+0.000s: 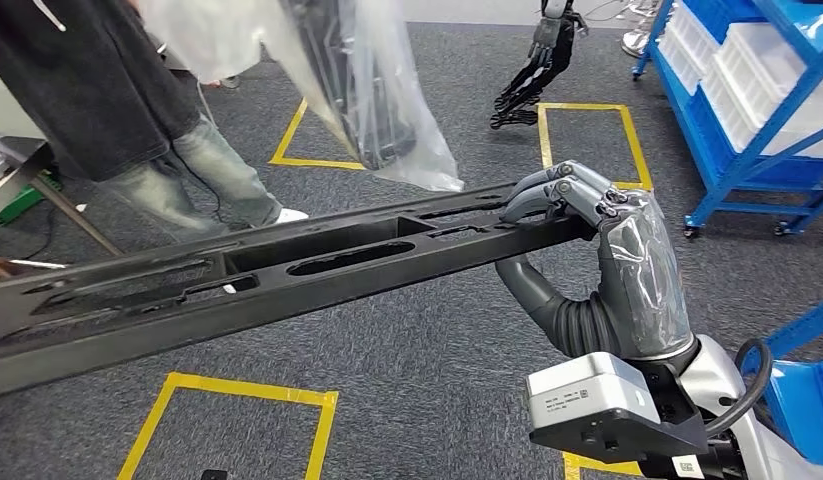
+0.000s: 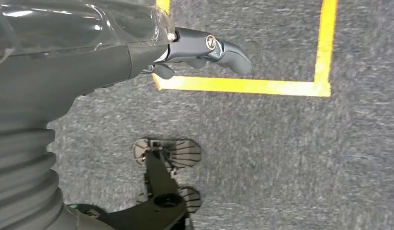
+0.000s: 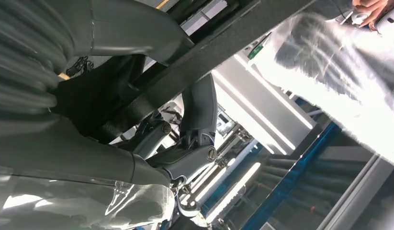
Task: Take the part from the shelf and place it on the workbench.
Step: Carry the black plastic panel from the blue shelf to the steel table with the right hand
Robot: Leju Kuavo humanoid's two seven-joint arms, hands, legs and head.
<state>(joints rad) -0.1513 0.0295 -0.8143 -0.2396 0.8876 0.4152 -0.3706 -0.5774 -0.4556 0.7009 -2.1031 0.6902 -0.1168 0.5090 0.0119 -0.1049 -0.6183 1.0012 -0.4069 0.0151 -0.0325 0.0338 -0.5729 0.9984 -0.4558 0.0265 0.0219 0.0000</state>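
Note:
The part [image 1: 287, 275] is a long black slotted beam that runs across the head view from the left edge to the middle right. My right hand [image 1: 607, 260] grips its right end, fingers [image 1: 562, 195] curled over the top edge and thumb underneath. In the right wrist view the beam [image 3: 209, 62] crosses above the same hand [image 3: 137, 158], with the fingers [image 3: 199, 110] wrapped around it. My left hand [image 2: 89, 62] hangs over grey carpet, its fingers [image 2: 223, 48] loosely extended and holding nothing.
A person [image 1: 107, 90] stands at the upper left holding a clear plastic bag [image 1: 387, 90] with a dark object inside. Blue shelving [image 1: 747, 110] with white bins stands at the right. Yellow tape squares [image 1: 587, 110] mark the carpet. A metal table edge [image 1: 12, 165] is at the far left.

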